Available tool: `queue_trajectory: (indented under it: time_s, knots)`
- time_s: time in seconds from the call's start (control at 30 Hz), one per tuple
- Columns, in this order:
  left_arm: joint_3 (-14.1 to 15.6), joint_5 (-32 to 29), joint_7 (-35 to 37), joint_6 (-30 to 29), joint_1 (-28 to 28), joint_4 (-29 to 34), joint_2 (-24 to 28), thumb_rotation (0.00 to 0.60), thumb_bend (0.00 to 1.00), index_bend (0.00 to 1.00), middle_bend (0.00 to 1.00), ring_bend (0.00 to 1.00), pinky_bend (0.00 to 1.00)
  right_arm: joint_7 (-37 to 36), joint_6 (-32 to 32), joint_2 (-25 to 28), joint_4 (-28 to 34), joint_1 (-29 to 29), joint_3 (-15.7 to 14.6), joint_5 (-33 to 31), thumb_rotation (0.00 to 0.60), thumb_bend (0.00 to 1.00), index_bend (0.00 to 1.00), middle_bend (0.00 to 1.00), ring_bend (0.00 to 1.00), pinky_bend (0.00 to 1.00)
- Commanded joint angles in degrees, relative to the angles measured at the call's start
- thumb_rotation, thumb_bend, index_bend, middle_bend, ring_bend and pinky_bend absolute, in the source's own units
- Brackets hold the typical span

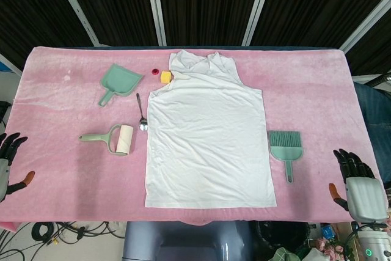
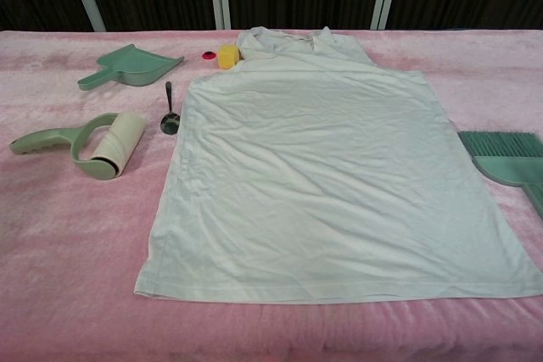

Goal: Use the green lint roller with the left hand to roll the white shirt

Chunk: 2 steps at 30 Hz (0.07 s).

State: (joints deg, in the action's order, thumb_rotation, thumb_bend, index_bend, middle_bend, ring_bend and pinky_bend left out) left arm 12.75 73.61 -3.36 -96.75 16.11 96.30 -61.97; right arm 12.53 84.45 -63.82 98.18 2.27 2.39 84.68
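- Two hands in the head view, both above the pink tabletop edges, neither touching anything.
- Left hand: at the far left frame edge, mostly cut off, well apart from the white shirt. Visible fingers are spread, nothing in them.
- Right hand: bottom right corner, past the shirt's right side and above the tabletop edge. Fingers apart, empty.
- Chest view shows neither hand.
- White shirt: flat in the middle of the tabletop, neck end toward the far edge, hem toward the near edge, light wrinkles.
- Green lint roller: lies on the tabletop just left of the shirt's left edge, not touching it. Roll end is nearest the shirt, handle points away to the left.
- Spoon: between the roller and the shirt's upper left side, bowl end nearer the camera.
- Green dustpan: left of the shirt's shoulder, beyond the roller.
- Yellow block and a small red cap: by the shirt's left shoulder, block just beside the cloth.
- Green hand brush: right of the shirt, near its lower half, bristles toward the far edge.
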Motion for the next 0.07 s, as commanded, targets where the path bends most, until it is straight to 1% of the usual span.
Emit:
queue_trajectory:
  time_s: [0.03, 0.07]
  knots:
    - [-0.64, 0.14, 1.96, -0.84, -1.92, -1.15, -0.23, 0.600, 0.24, 0.15, 0.09, 0.02, 0.14, -0.12, -0.15, -0.21, 0.24, 0.14, 0.07, -0.03, 0.600, 0.29, 0.11, 0.09, 0.11, 0.22]
    - [-1.24, -0.34, 2.31, -0.93, -2.24, -1.40, -0.01, 0.600, 0.24, 0.15, 0.09, 0.02, 0.14, 0.11, -0.35, -0.34, 0.17, 0.33, 0.11, 0.05, 0.600, 0.29, 0.11, 0.09, 0.11, 0.22]
